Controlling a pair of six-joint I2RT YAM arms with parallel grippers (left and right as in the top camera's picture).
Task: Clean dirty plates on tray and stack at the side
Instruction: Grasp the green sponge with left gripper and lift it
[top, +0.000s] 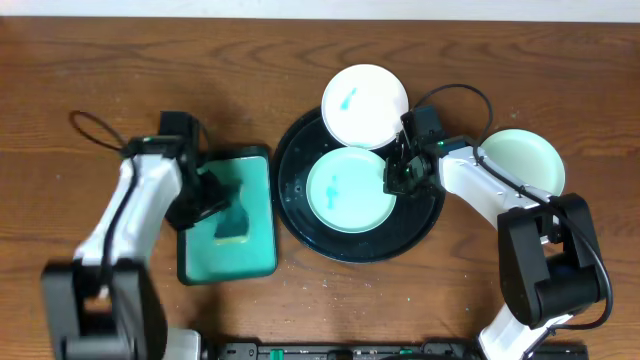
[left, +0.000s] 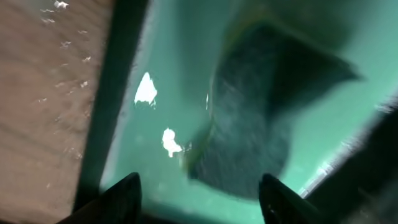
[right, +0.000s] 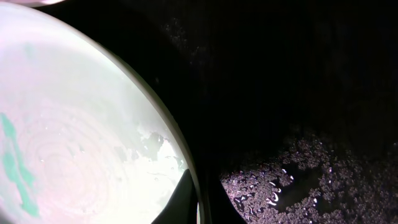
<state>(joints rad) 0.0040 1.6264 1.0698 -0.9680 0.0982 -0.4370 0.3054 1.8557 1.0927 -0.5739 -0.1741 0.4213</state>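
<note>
The plates, three small round shallow ones, lie two together and one apart. A white plate with a teal smear sits toward the far edge of the wooden desk, overlapping the far rim of the large round glossy black tray at the desk's middle. A pale mint green plate, also smeared with teal, lies flat inside that tray. A second mint green plate rests on the desk toward the right edge, near the tray but not on it, partly covered by the right arm. The right gripper has a finger on each side of the smeared mint plate's right rim and is pinched onto it. Toward the left edge, the left gripper hangs with its fingers spread wide over a dark green sponge, which lies in a teal rectangular plastic tray.
</note>
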